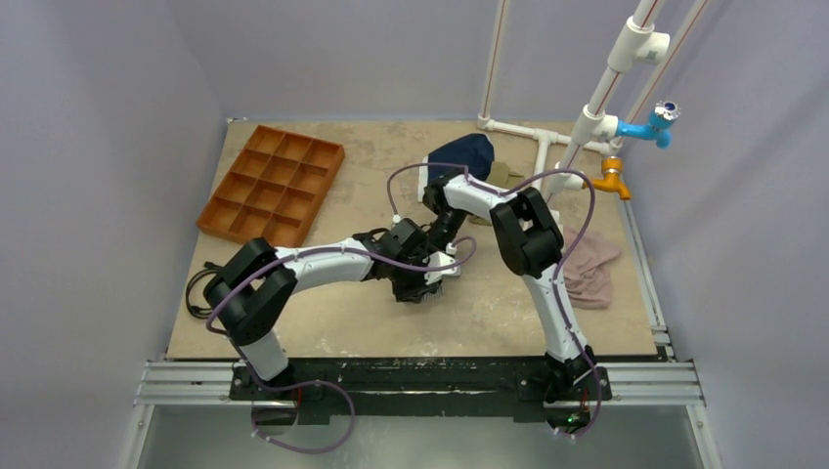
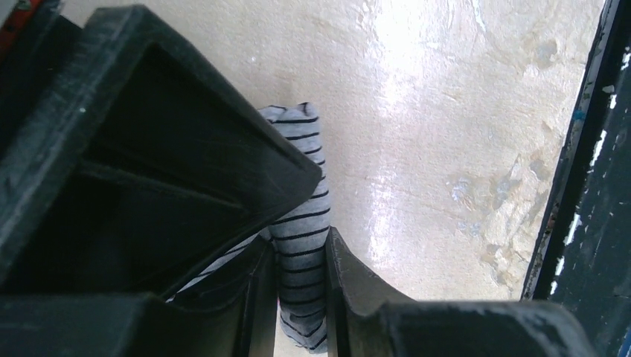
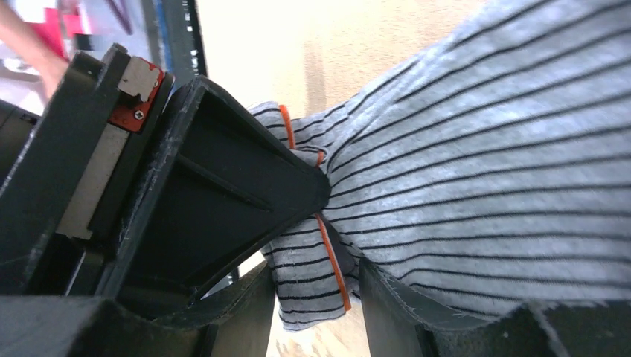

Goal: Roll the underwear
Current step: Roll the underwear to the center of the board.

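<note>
The underwear [image 1: 446, 265], grey-and-white striped, is bunched at the table's middle between both grippers, mostly hidden under them in the top view. My left gripper [image 1: 418, 283] is shut on a narrow rolled fold of it [image 2: 301, 223]; its jaws [image 2: 301, 297] pinch the cloth just above the table. My right gripper [image 1: 437, 249] comes from the far side and is opening at an edge with orange trim [image 3: 331, 260]. Its jaws [image 3: 316, 294] are letting go of that edge while the wide striped cloth [image 3: 484, 149] spreads to the right.
An orange-brown compartment tray [image 1: 274, 183] lies at the back left. A navy garment [image 1: 464, 154] and an olive-tan one [image 1: 504, 176] lie at the back, a pinkish cloth [image 1: 589, 266] at the right. White pipes [image 1: 587, 122] with taps stand at the back right. The table's black front rail [image 2: 588, 186] is close.
</note>
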